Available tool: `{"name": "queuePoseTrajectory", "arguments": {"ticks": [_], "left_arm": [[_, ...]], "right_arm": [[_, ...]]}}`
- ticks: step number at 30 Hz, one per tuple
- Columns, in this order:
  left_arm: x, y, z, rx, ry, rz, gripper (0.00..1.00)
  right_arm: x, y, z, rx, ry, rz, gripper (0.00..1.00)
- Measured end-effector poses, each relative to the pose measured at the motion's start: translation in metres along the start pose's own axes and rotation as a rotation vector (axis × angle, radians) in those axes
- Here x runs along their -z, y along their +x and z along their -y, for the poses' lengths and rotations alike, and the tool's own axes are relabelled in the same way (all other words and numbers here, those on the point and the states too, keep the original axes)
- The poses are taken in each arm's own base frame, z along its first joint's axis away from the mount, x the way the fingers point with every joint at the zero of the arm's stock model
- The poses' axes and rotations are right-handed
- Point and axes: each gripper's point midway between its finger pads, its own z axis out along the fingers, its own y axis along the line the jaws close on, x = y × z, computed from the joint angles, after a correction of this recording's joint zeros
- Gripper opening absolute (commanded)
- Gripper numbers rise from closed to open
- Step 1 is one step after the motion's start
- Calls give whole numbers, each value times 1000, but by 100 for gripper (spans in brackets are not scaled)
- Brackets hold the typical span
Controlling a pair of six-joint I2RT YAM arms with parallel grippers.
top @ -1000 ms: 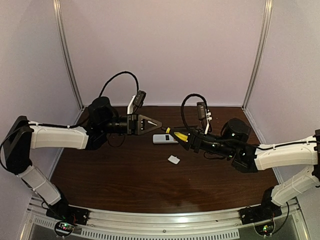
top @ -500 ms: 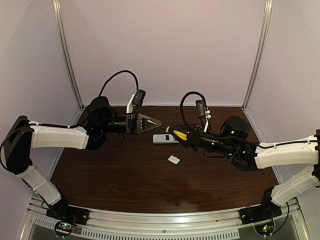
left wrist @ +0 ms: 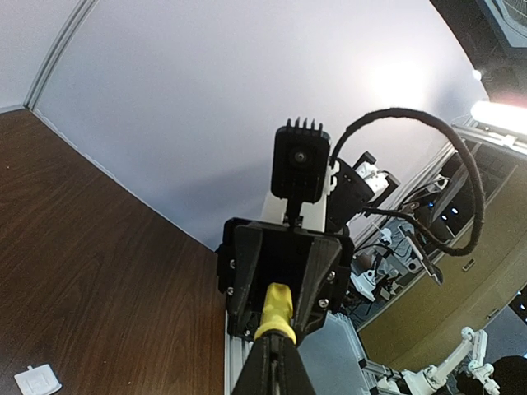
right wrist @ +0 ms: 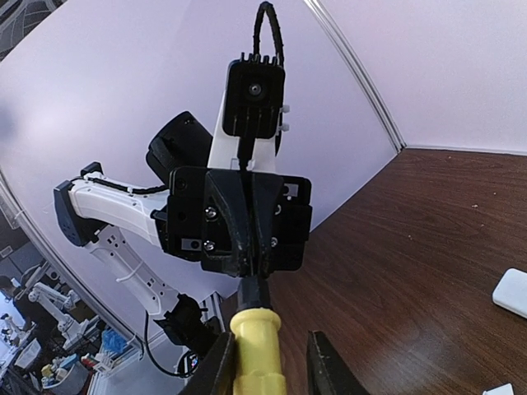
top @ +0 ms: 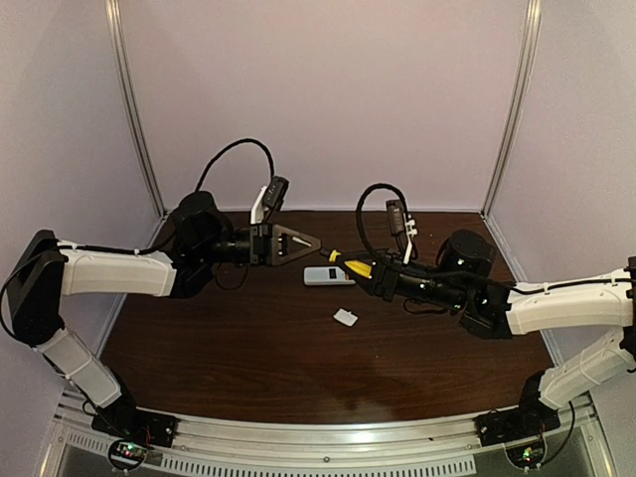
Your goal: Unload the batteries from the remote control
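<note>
The white remote control (top: 328, 276) lies flat at the table's middle back; its corner also shows in the right wrist view (right wrist: 512, 292). No batteries are visible. My right gripper (top: 350, 264) is shut on the yellow-handled screwdriver (top: 357, 267) and holds it level above the remote, tip pointing left. My left gripper (top: 318, 244) is shut on the screwdriver's shaft, at the tip end. In the right wrist view the screwdriver's (right wrist: 257, 346) dark collar meets the left gripper's shut fingertips (right wrist: 254, 265). In the left wrist view the handle (left wrist: 276, 309) shows beyond my shut fingers (left wrist: 265, 374).
A small white square lid piece (top: 346, 318) lies on the brown table (top: 248, 348) in front of the remote; it also shows in the left wrist view (left wrist: 37, 380). Pale walls and metal posts enclose the table on three sides.
The right gripper has carried the screwdriver slightly up and left, its tip end already between the left gripper's shut fingertips. The left arm has hardly moved.
</note>
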Motion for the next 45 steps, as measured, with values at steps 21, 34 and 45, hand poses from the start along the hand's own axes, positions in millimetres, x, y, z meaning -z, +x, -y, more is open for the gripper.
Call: {"name": "queuePoseTrajectory", "arguments": {"ticks": [21, 34, 45], "left_arm": [[4, 10, -9, -7, -61, -25, 42], [38, 14, -22, -152, -369, -117, 97], [91, -11, -53, -318, -790, -105, 97]], "right_arm": [[0, 5, 3, -3, 13, -24, 0], [22, 13, 30, 60, 184, -71, 0], [46, 11, 64, 87, 347, -93, 0]]}}
